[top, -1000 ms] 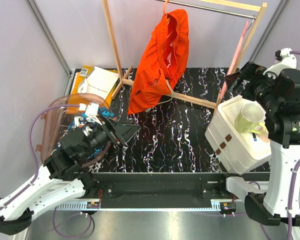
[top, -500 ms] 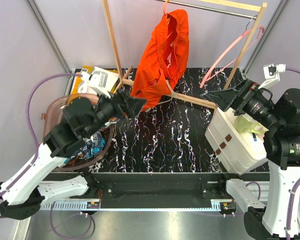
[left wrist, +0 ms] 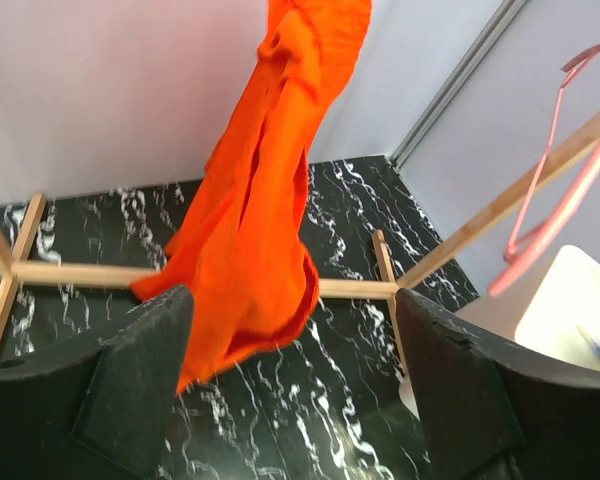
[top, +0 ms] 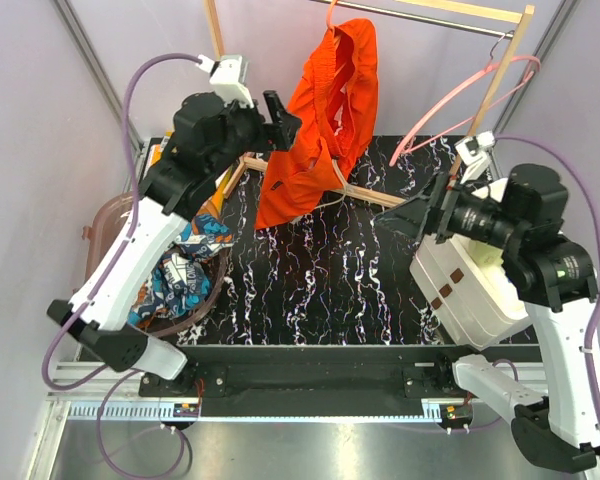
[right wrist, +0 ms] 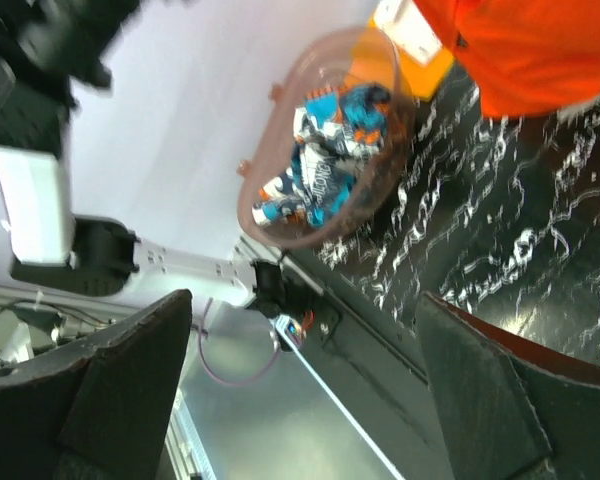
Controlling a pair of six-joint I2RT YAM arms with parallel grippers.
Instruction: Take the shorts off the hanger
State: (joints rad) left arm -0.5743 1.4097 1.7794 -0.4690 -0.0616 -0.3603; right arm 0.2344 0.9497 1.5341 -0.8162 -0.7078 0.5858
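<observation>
Left gripper [top: 280, 117] is open and empty, just beside the orange shorts [top: 320, 110] hanging from the hanger [top: 331, 14]. Right gripper [top: 413, 212] is open too, well apart. Risk: pinching one loose fold drags the hanger and the unbraced rack [top: 500, 70] along. Only the right wrist and top views show the patterned shorts [right wrist: 325, 150] in the tub [right wrist: 255, 185].
</observation>
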